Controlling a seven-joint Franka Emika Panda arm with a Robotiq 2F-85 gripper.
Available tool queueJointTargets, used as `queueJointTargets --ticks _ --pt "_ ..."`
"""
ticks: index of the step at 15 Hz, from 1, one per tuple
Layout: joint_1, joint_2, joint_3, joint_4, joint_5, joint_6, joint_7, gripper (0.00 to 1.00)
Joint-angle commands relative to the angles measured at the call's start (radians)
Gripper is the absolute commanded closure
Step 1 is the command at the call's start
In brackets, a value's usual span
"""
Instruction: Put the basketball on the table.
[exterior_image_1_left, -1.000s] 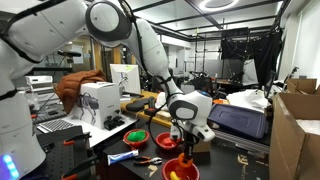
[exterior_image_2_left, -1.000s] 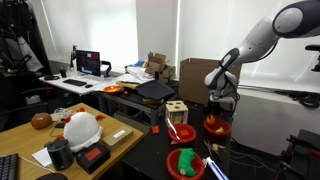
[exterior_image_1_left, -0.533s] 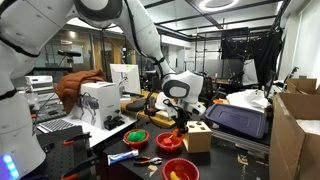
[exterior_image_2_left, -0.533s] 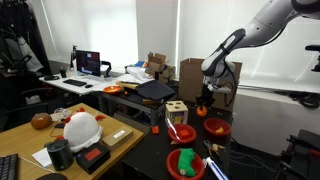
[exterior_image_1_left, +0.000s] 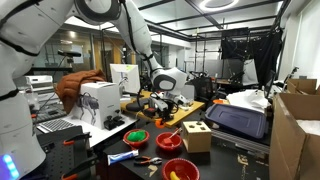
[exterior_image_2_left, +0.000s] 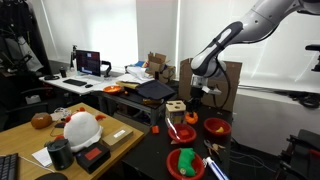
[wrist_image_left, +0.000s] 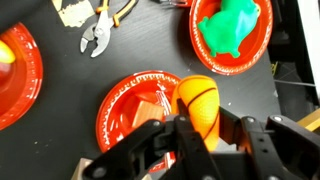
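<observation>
Here, gripped tight in the pincer: the small orange basketball, held clear above the dark worktop, over the edge of a red bowl. Nearby, pliers on the worktop, and a green toy inside a second red bowl.

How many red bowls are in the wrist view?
3 red bowls: one at the left edge, one in the middle partly behind the basketball, and one at top right holding a green object. More may lie outside the frame.
</observation>
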Motion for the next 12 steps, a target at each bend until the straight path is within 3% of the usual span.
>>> queueJointTargets --ticks 1,4,12 --pt "0.002 -0.052 -0.001 -0.049 -0.02 -0.108 -0.085 0.94" --pt "0.008 -0.036 -0.016 -0.041 -0.029 -0.194 -0.12 0.94" --pt "0.056 0.039 -0.041 0.006 -0.074 -0.282 -0.112 0.94"
